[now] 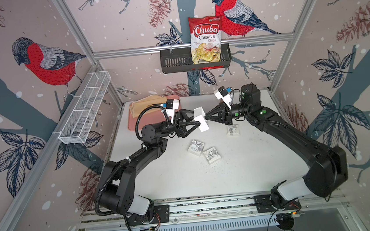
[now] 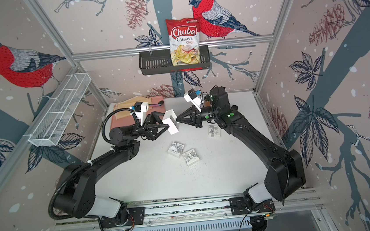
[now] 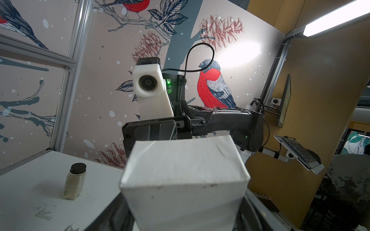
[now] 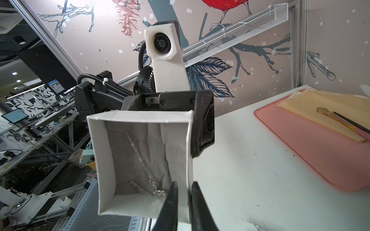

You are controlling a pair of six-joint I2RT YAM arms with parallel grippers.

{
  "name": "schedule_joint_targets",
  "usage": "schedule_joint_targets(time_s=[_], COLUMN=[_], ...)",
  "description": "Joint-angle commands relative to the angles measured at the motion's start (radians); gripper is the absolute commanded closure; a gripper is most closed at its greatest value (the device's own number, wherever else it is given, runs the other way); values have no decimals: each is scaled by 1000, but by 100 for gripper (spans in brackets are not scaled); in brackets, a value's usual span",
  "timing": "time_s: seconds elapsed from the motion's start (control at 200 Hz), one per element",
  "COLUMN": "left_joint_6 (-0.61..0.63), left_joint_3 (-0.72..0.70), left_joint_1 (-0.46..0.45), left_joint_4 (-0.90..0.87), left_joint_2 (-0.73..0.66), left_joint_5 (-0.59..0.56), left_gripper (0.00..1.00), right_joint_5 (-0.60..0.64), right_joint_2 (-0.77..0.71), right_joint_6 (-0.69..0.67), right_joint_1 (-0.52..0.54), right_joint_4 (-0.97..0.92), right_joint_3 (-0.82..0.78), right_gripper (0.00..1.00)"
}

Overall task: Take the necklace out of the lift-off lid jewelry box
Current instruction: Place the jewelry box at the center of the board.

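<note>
A white open jewelry box [image 1: 201, 119] [image 2: 171, 123] hangs in the air above the table's back middle. My left gripper [image 1: 195, 120] [image 3: 183, 220] is shut on its outer sides, and the left wrist view shows only the box's underside [image 3: 184, 180]. In the right wrist view the box's mouth [image 4: 102, 152] faces the camera, and a thin silver necklace [image 4: 140, 158] lies on the grey lining. My right gripper [image 1: 206, 118] [image 4: 183, 185] straddles one box wall, one finger inside beside the chain's end and one outside, jaws nearly together on that wall.
Three small white bowed boxes lie on the table [image 1: 196, 147] [image 1: 211, 155] [image 1: 233, 130]. A pink tray [image 4: 300, 140] with beige cloth sits back left, and a spice jar [image 3: 74, 181] back right. On the walls hang a wire shelf [image 1: 85, 111] and a chips bag [image 1: 206, 40] in a basket.
</note>
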Motion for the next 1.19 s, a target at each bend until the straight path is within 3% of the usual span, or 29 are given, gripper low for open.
schedule_joint_targets(time_s=[0.0,0.15,0.295,0.495,0.69,0.891,1.041,1.186], left_joint_6=[9,16,10,53,321,637,706,724], left_joint_3=[-3,-4,-2,-31,-24,24,12,-19], left_joint_1=[0,0,-1,3,5,4,5,5], left_joint_4=[29,20,13,-58,-429,-895,-987,-992], left_joint_2=[-2,6,26,29,-42,-150,-188,-194], left_joint_5=[16,2,-27,-74,-125,-311,-440,-470], left_gripper=[32,28,22,15,15,15,16,17], right_joint_5=[8,41,146,430,620,939,1048,1132], right_joint_2=[4,3,-7,-36,-49,19,141,258], right_joint_6=[8,-12,-70,-87,-75,-62,-41,-17], right_joint_1=[5,5,4,0,-29,-25,-11,11], right_joint_4=[10,-27,-133,-256,-327,-435,-521,-576], right_joint_3=[11,14,29,35,-12,-26,-2,11], right_gripper=[89,98,100,100,100,100,100,100])
